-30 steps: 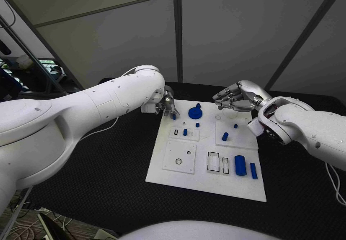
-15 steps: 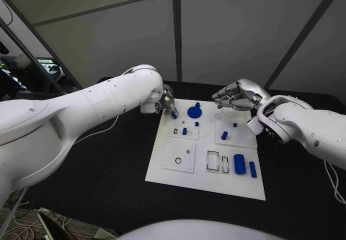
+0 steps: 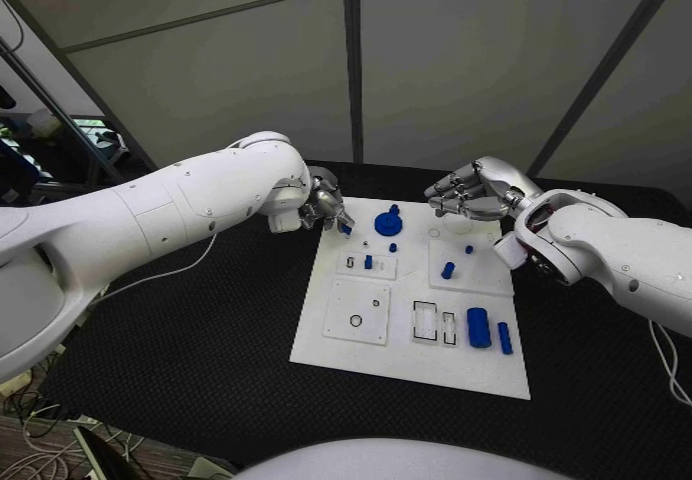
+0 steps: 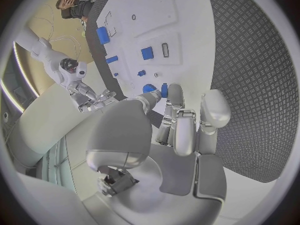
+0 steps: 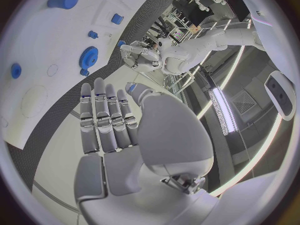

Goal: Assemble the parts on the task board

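Observation:
The white task board (image 3: pixel 411 355) lies mid-table. On it are a blue gear (image 3: pixel 389 222), a small block (image 3: pixel 368 262), a peg (image 3: pixel 449 269), a thick cylinder (image 3: pixel 477 328) and a slim one (image 3: pixel 505 338). My left hand (image 3: pixel 325 208) hovers at the board's far left corner, its fingers curled together and pinching a small blue piece (image 4: pixel 164 90) beside the gear. My right hand (image 3: pixel 473 195) hangs over the board's far right edge, fingers loosely bent and holding nothing. Its wrist view shows the gear (image 5: pixel 89 56) and the peg.
Black textured mat (image 3: pixel 202 330) surrounds the board on all sides. Grey partition walls (image 3: pixel 462 80) stand behind the table. A white cable (image 3: pixel 173 270) trails under my left arm.
My left arm has swung out to the left and the hand has shifted slightly left with the small blue piece. The right hand has stayed put.

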Controlling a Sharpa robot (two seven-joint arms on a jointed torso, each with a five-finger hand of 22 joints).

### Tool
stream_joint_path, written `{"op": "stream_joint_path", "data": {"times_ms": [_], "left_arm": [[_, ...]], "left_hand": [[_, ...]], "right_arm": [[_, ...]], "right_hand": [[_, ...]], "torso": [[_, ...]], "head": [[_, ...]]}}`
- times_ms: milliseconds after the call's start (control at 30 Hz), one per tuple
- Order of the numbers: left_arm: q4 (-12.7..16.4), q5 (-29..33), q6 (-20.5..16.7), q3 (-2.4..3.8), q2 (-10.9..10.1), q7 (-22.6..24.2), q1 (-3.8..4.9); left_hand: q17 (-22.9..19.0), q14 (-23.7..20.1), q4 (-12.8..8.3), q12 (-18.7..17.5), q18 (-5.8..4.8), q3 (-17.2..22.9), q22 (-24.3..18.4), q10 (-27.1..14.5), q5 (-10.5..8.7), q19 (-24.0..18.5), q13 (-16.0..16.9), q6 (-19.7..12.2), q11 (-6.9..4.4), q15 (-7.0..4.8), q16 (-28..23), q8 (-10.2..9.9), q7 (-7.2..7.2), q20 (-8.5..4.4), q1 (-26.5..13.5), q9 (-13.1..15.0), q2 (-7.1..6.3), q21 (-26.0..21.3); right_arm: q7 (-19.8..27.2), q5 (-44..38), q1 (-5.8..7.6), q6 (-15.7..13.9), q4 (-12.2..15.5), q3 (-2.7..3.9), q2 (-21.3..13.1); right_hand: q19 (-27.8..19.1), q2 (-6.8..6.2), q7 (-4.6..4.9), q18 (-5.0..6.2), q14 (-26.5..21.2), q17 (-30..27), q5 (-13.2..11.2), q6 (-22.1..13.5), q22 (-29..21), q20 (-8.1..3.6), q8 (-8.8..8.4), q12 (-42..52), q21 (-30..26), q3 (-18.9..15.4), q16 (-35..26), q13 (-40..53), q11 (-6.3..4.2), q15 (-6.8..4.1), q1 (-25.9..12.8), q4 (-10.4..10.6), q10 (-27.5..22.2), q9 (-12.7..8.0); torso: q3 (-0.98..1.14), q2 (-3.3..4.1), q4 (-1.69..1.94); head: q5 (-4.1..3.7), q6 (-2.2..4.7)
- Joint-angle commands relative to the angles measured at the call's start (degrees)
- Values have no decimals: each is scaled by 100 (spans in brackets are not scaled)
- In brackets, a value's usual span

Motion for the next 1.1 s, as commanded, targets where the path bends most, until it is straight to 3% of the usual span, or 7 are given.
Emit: {"op": "stream_joint_path", "data": {"times_ms": [33, 367, 500, 767, 1100], "left_arm": [[347, 302, -676, -35, -171, -87, -31], [1256, -215, -1325, -252, -609, -202, -187], [1478, -430, -1416, -314, -702, -247, -252], [1680, -706, -1526, -357, -778, -298, -375], [1724, -985, -1404, -364, -767, -354, -407]], "left_hand": [[804, 355, -510, 42, -190, 707, 370, 101, 21, 39, 39, -43, -38, -58, 44, 107, -25, -13, -162, 760, -74, 55], [1002, 441, -693, 146, -237, 1196, 505, 312, 17, 187, 162, -22, -94, -106, 165, 285, -83, -63, -429, 907, -273, 306], [1030, 461, -738, 361, -296, 1311, 641, 516, 13, 341, 442, 4, -125, -139, 184, 317, -112, -93, -526, 936, -324, 617], [1047, 475, -792, 568, -308, 1437, 679, 675, 13, 384, 709, 45, -154, -167, 194, 361, -142, -122, -629, 970, -374, 680], [1019, 469, -800, 650, -315, 1461, 698, 735, 7, 403, 810, 58, -165, -177, 176, 379, -154, -131, -675, 985, -391, 717]], "right_arm": [[27, -2, 10, 50, 13, 3, -4], [23, -2, 10, 64, 10, 3, -3], [34, -2, 9, 49, 20, 3, -8], [43, -2, 9, 32, 27, 3, -21], [57, -2, 9, 41, 22, 3, -16]], "right_hand": [[11, 29, 45, 69, -30, -5, 34, -14, -7, 34, -21, 12, -35, 31, -9, -5, 3, 0, -38, -9, -49, 6], [11, 29, 45, 69, -30, -5, 34, -14, -7, 34, -21, 12, -35, 31, -9, -5, 3, 0, -38, -9, -49, 6], [11, 29, 45, 69, -30, -6, 35, -15, -7, 34, -21, 12, -36, 31, -9, -5, 3, 1, -39, -9, -49, 6], [12, 28, 45, 70, -32, -7, 37, -16, -7, 35, -21, 12, -39, 32, -9, -5, 3, 1, -41, -10, -51, 6], [12, 28, 44, 70, -32, -8, 40, -17, -7, 35, -21, 12, -42, 36, -9, -5, 2, 0, -39, -13, -52, 6]], "torso": [[4, -1, 0], [-2, 2, -2], [-2, 3, -11], [-2, 6, -15], [-5, 7, -19]], "head": [[5, -11], [12, -25], [23, -38], [10, -69], [-18, -110]]}}
